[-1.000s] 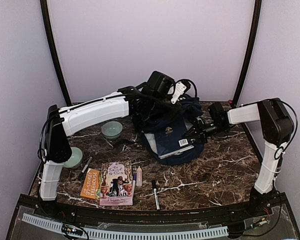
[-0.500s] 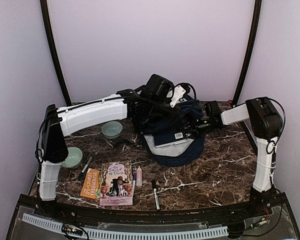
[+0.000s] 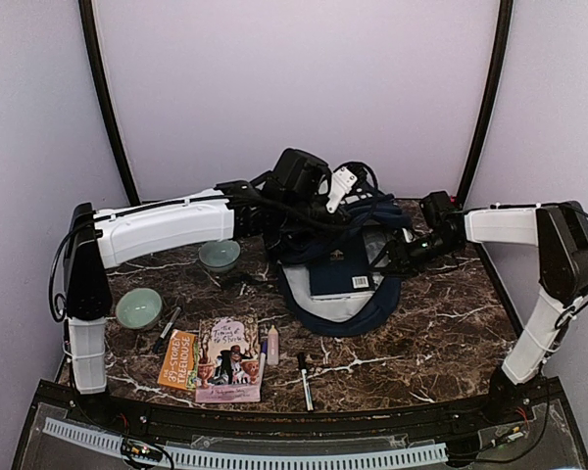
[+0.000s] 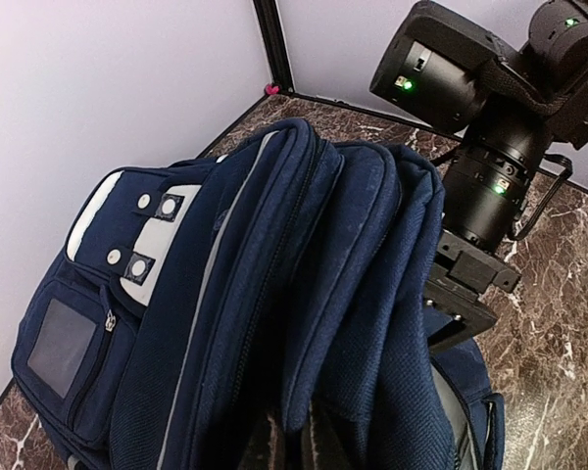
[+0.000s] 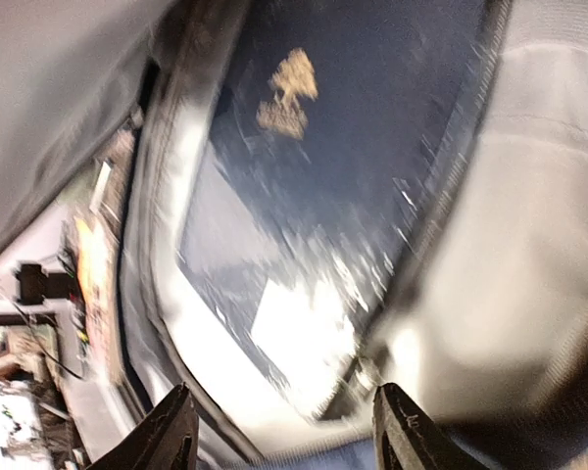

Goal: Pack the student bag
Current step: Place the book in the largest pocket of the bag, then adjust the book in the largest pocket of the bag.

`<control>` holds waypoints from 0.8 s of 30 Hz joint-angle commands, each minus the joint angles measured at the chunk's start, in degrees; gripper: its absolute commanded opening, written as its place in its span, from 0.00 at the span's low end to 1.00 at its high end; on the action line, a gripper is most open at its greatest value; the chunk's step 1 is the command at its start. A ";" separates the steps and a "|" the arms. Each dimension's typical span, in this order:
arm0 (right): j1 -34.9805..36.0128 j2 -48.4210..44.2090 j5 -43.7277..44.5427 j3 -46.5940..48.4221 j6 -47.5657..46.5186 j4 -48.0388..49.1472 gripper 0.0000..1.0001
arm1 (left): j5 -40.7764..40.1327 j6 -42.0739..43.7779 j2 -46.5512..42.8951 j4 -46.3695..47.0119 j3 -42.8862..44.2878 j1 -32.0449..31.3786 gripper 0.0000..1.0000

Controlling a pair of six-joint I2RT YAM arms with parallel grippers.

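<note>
your left claw [image 4: 289, 446] is pressed together, pinching a fold of navy fabric at the top of the student bag [image 4: 225, 294]. the bag spreads out ahead of that claw. its white-grey patch [image 4: 167, 211] with snaps and a clear window pocket [image 4: 61, 345] lie off to the left in that claw's view.

your right claw [image 5: 286, 406] is spread, with nothing between its fingers. the bag's open mouth lies straight ahead of it, pale lining on either side. just past its fingertips, inside the bag, lies a dark-blue notebook [image 5: 304, 176]. it bears a gold emblem [image 5: 289, 93], too blurred to read, and a white label [image 5: 294, 328] at the corner nearer the claw. from above, that label shows barcode lines, but nothing on it can be read.

on the surface [image 3: 441, 333], well apart from both claws, an orange book [image 3: 179, 360] lies touching a picture book [image 3: 230, 357]. both carry lettering that can be read only in part.
</note>
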 commanded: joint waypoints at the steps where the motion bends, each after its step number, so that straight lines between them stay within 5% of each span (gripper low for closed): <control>1: -0.13 -7.44 4.54 -3.24 -9.44 -4.82 0.61 | 0.38 -1.80 -6.52 5.85 -2.18 -0.37 0.00; 11: 4.31 -18.42 4.17 -9.12 -31.80 -7.67 0.51 | 1.21 -3.85 -9.69 11.44 -10.08 -0.37 0.00; 24: 21.12 -12.77 33.51 -4.77 -49.09 -0.80 0.36 | 5.11 -6.56 -9.26 12.46 -9.44 -0.37 0.00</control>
